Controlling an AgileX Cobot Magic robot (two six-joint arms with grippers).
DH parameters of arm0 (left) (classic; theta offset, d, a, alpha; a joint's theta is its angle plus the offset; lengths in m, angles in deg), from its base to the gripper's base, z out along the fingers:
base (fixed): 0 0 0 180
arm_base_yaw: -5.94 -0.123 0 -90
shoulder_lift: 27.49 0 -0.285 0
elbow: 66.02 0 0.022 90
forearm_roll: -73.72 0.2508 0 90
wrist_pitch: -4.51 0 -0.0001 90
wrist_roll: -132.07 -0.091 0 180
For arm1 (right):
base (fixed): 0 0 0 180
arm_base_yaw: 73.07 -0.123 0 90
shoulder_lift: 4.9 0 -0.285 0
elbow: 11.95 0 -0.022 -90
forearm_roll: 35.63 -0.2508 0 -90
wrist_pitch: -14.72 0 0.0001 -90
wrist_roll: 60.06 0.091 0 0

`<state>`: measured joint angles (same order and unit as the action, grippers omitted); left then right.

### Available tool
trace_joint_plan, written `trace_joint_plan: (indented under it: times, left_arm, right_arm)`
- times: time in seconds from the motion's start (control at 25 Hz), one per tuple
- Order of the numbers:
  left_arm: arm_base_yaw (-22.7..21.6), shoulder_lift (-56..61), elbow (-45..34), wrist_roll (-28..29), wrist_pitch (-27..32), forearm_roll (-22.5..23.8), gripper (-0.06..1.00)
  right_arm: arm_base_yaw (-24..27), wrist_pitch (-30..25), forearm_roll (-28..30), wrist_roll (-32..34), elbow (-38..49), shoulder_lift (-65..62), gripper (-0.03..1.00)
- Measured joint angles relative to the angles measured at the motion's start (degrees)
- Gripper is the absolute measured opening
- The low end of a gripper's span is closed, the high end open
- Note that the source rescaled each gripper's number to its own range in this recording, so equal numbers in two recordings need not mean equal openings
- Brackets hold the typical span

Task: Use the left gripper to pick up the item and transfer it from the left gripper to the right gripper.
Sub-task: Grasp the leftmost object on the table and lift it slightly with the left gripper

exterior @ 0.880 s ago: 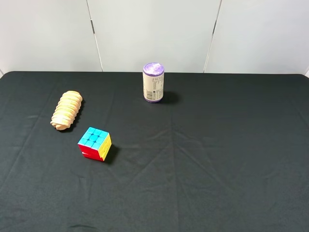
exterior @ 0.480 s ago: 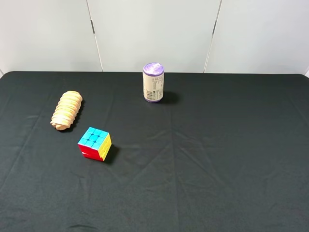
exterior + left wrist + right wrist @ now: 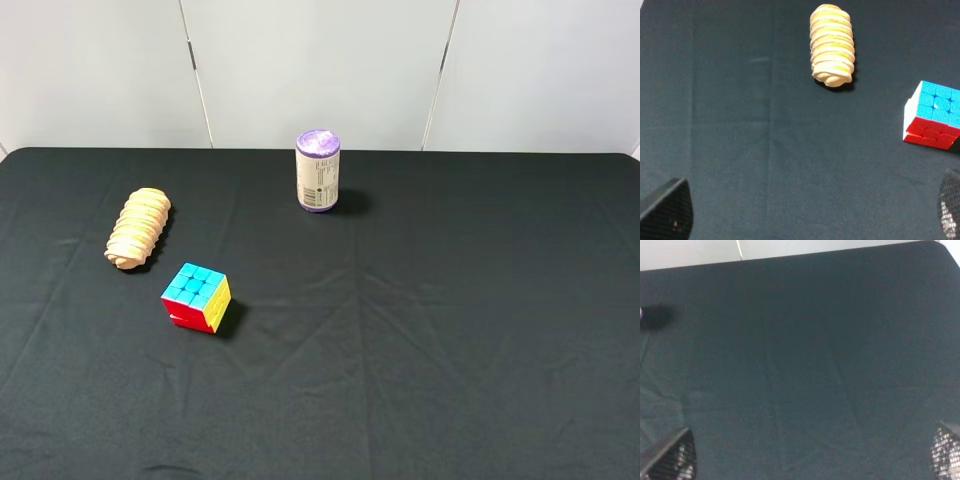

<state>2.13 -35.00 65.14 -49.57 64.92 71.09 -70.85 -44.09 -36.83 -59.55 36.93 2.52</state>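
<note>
The item (image 3: 138,228), a tan ribbed oblong roll, lies on the black cloth at the left of the exterior high view. It also shows in the left wrist view (image 3: 832,45), well ahead of my left gripper (image 3: 807,210). That gripper is open, its two mesh fingertips (image 3: 665,207) far apart at the frame's corners with nothing between them. My right gripper (image 3: 806,455) is open too, over bare black cloth, with only its fingertips (image 3: 667,455) showing. Neither arm appears in the exterior high view.
A multicoloured puzzle cube (image 3: 196,297) sits just in front and right of the roll, also visible in the left wrist view (image 3: 934,116). A purple-lidded can (image 3: 318,170) stands upright at the back centre. The black cloth (image 3: 450,330) covers the table up to a white back wall.
</note>
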Motion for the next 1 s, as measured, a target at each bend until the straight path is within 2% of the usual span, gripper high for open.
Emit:
trace_joint_plan:
  times: [0.56,1.0]
  left_arm:
    - [0.0,-0.7,0.2,-0.3,0.0,0.1,0.99]
    - [0.0,-17.4,5.3,-2.9,-1.8,0.1,1.0]
  right_arm:
    - [0.0,0.0,0.0,0.0,0.0,0.0,1.0]
    - [0.0,0.0,0.0,0.0,0.0,0.0,1.0]
